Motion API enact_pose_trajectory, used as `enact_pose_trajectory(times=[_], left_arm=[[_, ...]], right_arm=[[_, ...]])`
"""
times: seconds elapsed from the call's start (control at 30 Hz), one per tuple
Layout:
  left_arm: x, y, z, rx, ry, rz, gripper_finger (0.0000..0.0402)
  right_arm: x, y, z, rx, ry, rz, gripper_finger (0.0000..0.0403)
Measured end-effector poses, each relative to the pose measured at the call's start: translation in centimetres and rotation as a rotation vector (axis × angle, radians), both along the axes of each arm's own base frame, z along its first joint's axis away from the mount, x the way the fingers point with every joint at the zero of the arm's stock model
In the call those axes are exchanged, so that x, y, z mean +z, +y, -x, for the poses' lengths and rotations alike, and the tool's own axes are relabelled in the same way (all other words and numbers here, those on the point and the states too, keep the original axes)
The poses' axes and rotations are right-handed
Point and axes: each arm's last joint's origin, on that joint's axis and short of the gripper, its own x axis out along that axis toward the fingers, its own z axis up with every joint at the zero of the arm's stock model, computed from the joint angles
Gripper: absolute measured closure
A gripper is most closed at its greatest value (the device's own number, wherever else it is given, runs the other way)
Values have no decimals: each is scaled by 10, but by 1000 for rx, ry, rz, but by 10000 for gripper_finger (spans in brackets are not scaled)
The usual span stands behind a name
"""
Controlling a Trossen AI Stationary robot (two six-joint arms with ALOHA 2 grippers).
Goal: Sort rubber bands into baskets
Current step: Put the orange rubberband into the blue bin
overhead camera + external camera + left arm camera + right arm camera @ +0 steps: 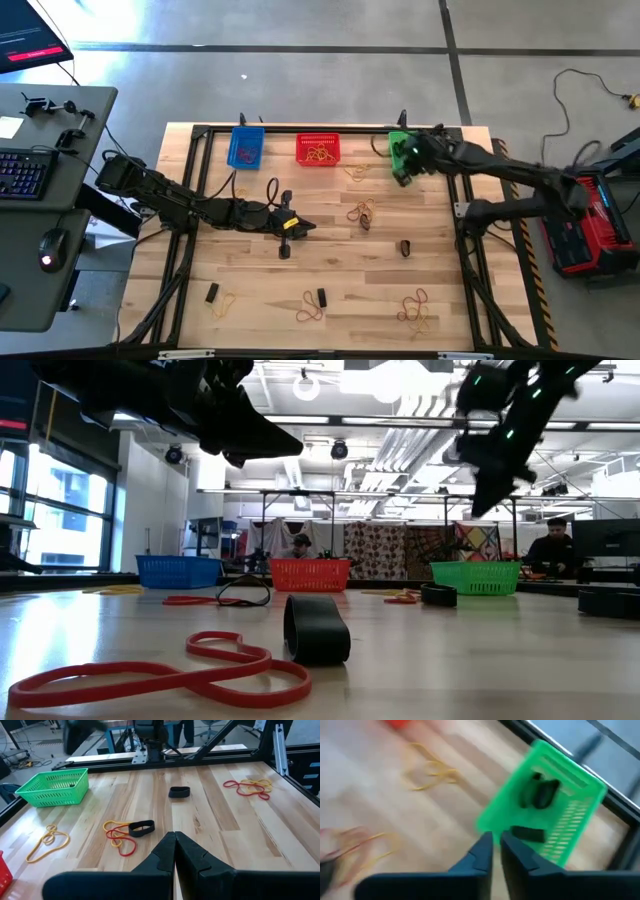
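The blue basket [246,148], red basket [318,150] and green basket [398,143] stand in a row along the far edge. Thick dark bands [540,792] lie inside the green basket [555,805]. My right gripper [494,840] hovers over the green basket's near side [405,162], its fingers a narrow gap apart with nothing between them. My left gripper [175,840] is shut and empty, above the table's middle [300,226]. Loose rubber bands lie on the wood: a red-and-yellow tangle with a dark band [140,827], a dark band [179,792], and a tan loop [47,840].
More bands lie scattered: tan ones [358,172] near the red basket, a cluster [417,308] at the near right, orange ones [310,312] and dark ones [321,297] [212,293] [405,247] along the near side. A black frame [300,128] borders the table.
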Motion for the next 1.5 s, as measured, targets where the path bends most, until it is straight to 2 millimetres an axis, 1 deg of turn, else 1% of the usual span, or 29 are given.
enact_pose_trajectory(times=[0.07,0.17,0.27,0.33,0.43,0.6,0.73,0.87,0.97,1.07,1.2,1.37,1.5], left_arm=[[0,0,0,1,0,1,401],[0,0,0,0,-1,1,401],[0,0,0,2,-2,8,401],[0,0,0,3,-2,16,401],[0,0,0,-5,-1,19,401],[0,0,0,-6,-1,19,401],[0,0,0,-6,-1,19,401],[0,0,0,-6,-1,19,401],[0,0,0,-6,-1,19,401],[0,0,0,-6,-1,19,401],[0,0,0,-6,-1,19,401],[0,0,0,-6,-1,20,401],[0,0,0,-6,-1,21,401]], right_arm=[[9,19,7,47,-48,3,397],[18,45,19,99,-116,-18,390],[22,68,32,152,-166,-61,388],[21,82,37,201,-208,-94,387],[19,103,39,284,-242,-149,387],[13,135,36,396,-225,-204,387],[3,162,33,467,-161,-232,387],[-11,188,31,486,-86,-272,385],[-22,208,31,494,-34,-314,375],[-33,228,31,510,3,-377,354],[-48,252,33,520,58,-430,314],[-69,270,39,514,177,-430,269],[-83,281,40,536,229,-423,255]])
